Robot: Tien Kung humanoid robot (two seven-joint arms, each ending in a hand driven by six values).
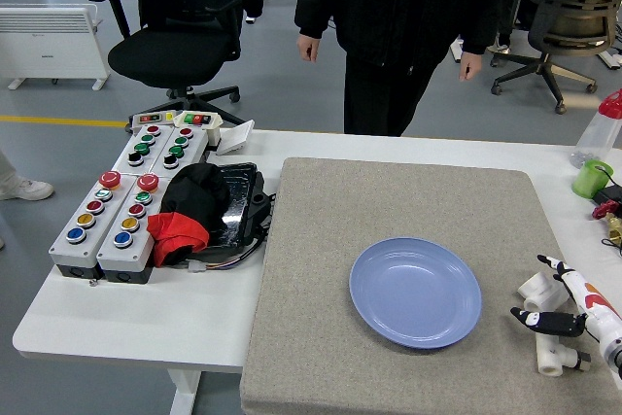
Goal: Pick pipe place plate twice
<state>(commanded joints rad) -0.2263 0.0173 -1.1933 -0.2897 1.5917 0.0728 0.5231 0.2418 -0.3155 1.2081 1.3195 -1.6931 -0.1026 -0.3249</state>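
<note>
A blue plate [416,292] lies empty on the grey mat [389,211], right of centre. Two white pipe pieces lie on the mat, near its right edge: one [533,286] between the fingers of my right hand, the other [550,358] nearer the table's front, below the hand. My right hand [544,296] comes in from the right edge, with two fingers [556,263] spread and pointing left over the pipes. It holds nothing. My left hand is out of view.
Grey push-button boxes [121,206] stand at the left, with a black cap and red cloth [190,211] beside them. A green cup [591,179] and a spray bottle [598,128] stand at the far right. A person [398,17] stands behind the table, hands hanging.
</note>
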